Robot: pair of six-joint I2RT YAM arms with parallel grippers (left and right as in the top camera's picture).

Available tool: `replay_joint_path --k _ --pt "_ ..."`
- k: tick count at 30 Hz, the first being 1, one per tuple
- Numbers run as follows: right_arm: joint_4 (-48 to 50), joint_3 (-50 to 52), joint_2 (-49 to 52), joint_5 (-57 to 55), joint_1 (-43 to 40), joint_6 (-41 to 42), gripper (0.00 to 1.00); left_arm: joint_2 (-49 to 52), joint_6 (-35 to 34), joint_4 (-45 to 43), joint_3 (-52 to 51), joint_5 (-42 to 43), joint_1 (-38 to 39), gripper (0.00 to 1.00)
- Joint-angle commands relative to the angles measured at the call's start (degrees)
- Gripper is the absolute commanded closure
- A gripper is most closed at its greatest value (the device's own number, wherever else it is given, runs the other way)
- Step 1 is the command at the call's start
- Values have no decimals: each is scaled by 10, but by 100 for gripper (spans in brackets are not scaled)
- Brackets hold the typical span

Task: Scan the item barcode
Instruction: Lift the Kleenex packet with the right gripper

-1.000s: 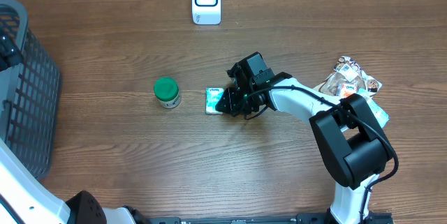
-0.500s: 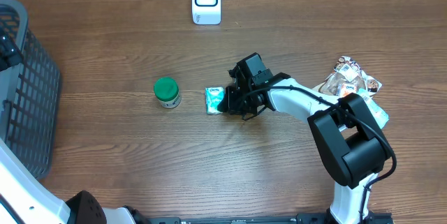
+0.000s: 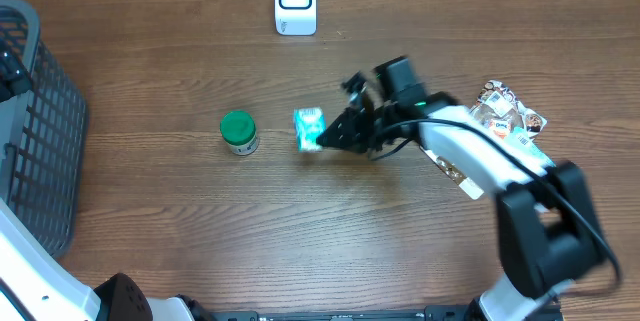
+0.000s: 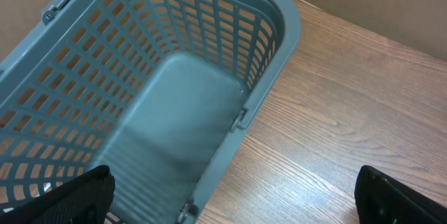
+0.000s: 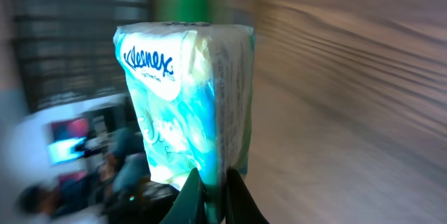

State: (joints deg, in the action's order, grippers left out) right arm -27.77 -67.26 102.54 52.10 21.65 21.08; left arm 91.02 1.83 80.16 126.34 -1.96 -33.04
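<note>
Slippage is the main hazard. The right jaws are clamped on the tissue pack (image 3: 310,128), but the right wrist view shows the fingertips (image 5: 197,203) pinching only its thin lower edge. The wrapper is soft, so a quick swing of the right arm (image 3: 470,151) could make the pack pivot, sag or pull free.

A second hazard is a failed read. No barcode shows on the faces in view, so its side cannot be told. If that side ends up turned away from the scanner (image 3: 296,1) at the far edge of the counter (image 3: 200,221), nothing will register. The pack hangs well short of the scanner, between it and the near edge.

A third hazard is contact. The green-lidded jar (image 3: 238,132) stands near the pack on its left, and a low sweep that way could knock it over.

The left jaws stand wide apart and empty above the basket (image 4: 283,25), and play no part here.

Changes since one second ago:
- The pack lay flat on the counter with the right jaws apart around it. The jaws have now closed on it.
- The pack is raised on edge and shifted slightly toward the scanner.
- The right arm has lifted and swung outward.
- The jar, the scanner and the snack packets (image 3: 505,111) have not moved.
</note>
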Motion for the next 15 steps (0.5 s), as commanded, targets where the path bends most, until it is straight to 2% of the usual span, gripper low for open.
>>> replay_joint_path --k 1,6,9,15 --pt "5 -4 -50 187 -33 -36 96 -3 -4 -2 0 3 0 1" --pt "41 -4 -55 319 -67 -26 96 -3 -4 -2 0 3 0 1" --pt "87 -4 -55 379 -84 15 96 -3 -3 -2 0 3 0 1" --pt "181 -4 -55 379 -110 136 96 -3 -4 -2 0 3 0 0"
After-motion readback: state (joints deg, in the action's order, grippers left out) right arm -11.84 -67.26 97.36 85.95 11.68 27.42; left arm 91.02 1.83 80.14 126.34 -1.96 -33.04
